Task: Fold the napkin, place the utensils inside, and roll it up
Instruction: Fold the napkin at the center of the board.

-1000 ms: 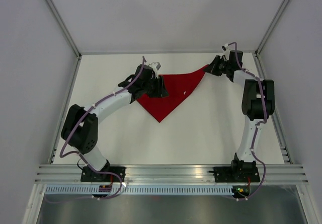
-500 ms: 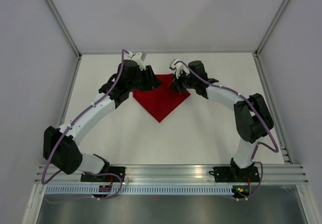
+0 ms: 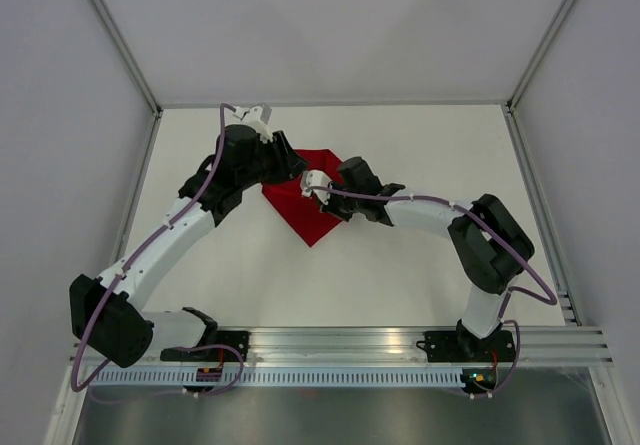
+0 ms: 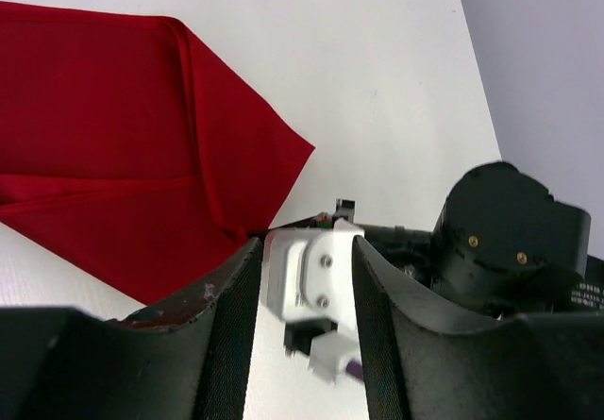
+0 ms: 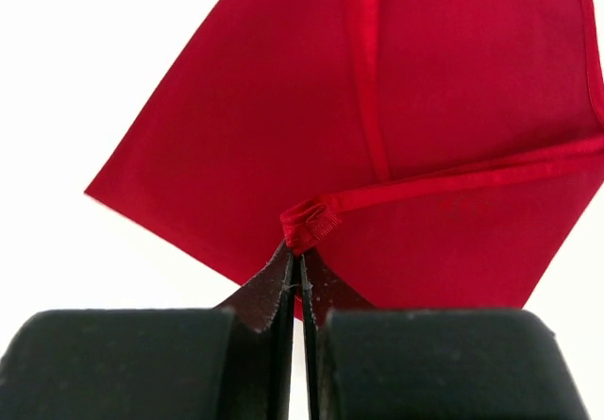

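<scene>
The red napkin (image 3: pixel 306 219) lies on the white table, folded over itself, with a point toward the near side. My right gripper (image 3: pixel 322 195) is over its middle and is shut on a bunched hemmed corner of the napkin (image 5: pixel 304 224), held above the lower layers (image 5: pixel 444 90). My left gripper (image 3: pixel 293 166) is open and empty at the napkin's far left edge. In the left wrist view, the right arm's white wrist part (image 4: pixel 311 269) shows between my open fingers (image 4: pixel 236 288), and the napkin (image 4: pixel 113 137) is at upper left. No utensils are in view.
White walls with metal frame posts (image 3: pixel 135 65) enclose the table on three sides. The right arm's black wrist (image 4: pixel 505 222) is close in front of my left gripper. An aluminium rail (image 3: pixel 340 343) runs along the near edge.
My right gripper has carried the napkin's right corner leftward across the cloth, so the napkin looks narrower. My left gripper has shifted slightly left, toward the napkin's far left edge.
</scene>
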Available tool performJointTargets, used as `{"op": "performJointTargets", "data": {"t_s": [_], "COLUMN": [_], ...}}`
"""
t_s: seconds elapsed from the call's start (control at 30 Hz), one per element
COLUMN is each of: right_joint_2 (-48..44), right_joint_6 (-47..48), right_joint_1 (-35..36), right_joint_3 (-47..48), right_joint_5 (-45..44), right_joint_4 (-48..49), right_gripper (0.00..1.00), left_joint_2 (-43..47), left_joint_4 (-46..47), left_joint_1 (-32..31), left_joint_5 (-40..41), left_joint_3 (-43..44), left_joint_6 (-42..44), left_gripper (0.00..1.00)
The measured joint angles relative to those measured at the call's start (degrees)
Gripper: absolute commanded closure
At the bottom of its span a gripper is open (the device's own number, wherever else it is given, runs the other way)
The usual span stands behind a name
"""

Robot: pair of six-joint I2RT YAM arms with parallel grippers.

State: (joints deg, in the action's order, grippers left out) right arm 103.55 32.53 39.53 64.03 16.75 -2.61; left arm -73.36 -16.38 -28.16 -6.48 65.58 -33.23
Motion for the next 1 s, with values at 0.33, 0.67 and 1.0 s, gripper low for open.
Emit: {"op": "performJointTargets", "data": {"t_s": [0.33,0.67,1.0], "right_joint_2": [0.22,4.94,8.09], "right_joint_6": [2.91,4.35,4.37], "right_joint_1": [6.29,12.31,14.49], "right_joint_3": [-0.26,0.28,4.02], "right_joint_5": [-4.07,-7.26,-7.85], "right_joint_4": [0.33,1.11,1.77], "right_gripper": [0.93,0.92,0.83], "left_joint_2": [1.22,1.51,1.18], "left_joint_4": [-0.85,-1.11,-1.22], "left_joint_1": [1.22,3.69,5.01], "left_joint_5": [0.33,-0.11,-1.70], "left_joint_3": [-0.39,-0.39,0.15], "left_joint_6": [-0.39,-0.39,-0.39], "left_gripper": [0.52,0.52,0.51]}}
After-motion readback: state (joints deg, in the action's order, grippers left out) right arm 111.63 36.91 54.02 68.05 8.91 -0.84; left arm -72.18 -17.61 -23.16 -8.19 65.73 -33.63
